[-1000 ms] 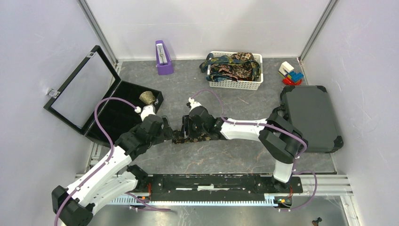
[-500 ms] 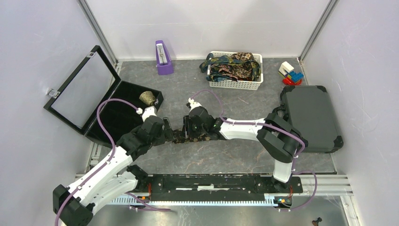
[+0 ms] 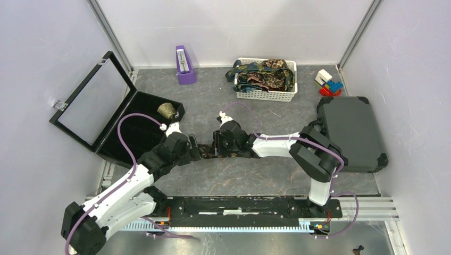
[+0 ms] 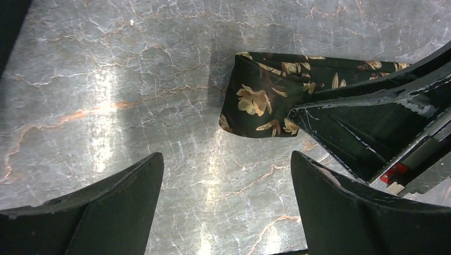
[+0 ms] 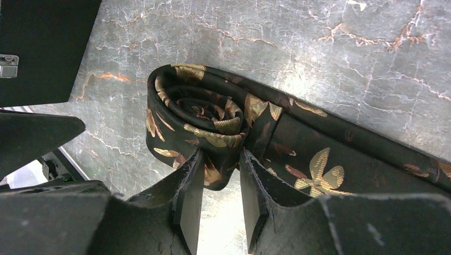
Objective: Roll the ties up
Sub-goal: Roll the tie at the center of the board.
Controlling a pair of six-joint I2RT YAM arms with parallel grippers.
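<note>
Tie [image 3: 206, 154] lies on the surface [image 3: 239, 175] between both grippers, seen from above. Left wrist: left gripper [image 4: 226, 212] gapes, touching nothing. Right wrist: right gripper [image 5: 220, 196] pinches the tie's rolled end by its edge; a slip there would likely let it unwind.

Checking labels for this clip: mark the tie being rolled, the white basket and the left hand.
tie being rolled [image 5: 202, 114], right wrist view, coiled end.
white basket [image 3: 266, 96], top view, front wall.
left hand [image 4: 226, 159], left wrist view, between its fingertips.
</note>
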